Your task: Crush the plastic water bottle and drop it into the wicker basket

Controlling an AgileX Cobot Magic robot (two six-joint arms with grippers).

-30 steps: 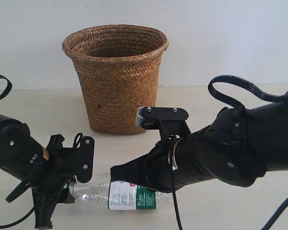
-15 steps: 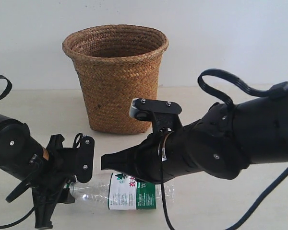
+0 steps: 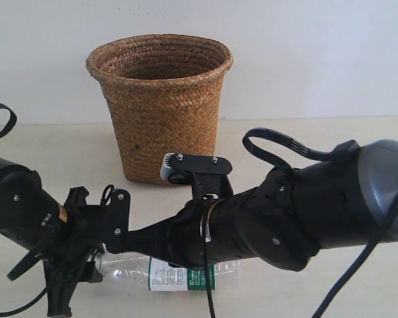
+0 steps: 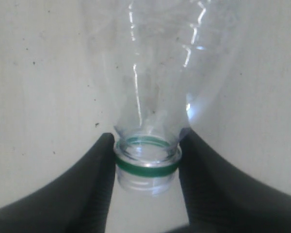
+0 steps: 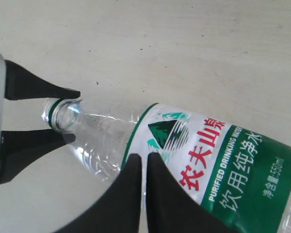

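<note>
The bottle (image 3: 176, 275), laid flat, is clamped at the neck by the left gripper (image 4: 146, 145); the right gripper (image 5: 144, 158) is closed empty over it.

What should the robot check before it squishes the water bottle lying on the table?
1. Left claw grips the plastic water bottle by its neck: ok.
2. Cap off, bottle mouth open so air can escape: ok.
3. Right claw shut, over the edge of the label: ok.
4. Right claw touching the bottle: cannot tell.
5. Bottle flattened: not ok, its body looks mostly round.
6. Wicker basket upright with an open top: ok.
</note>
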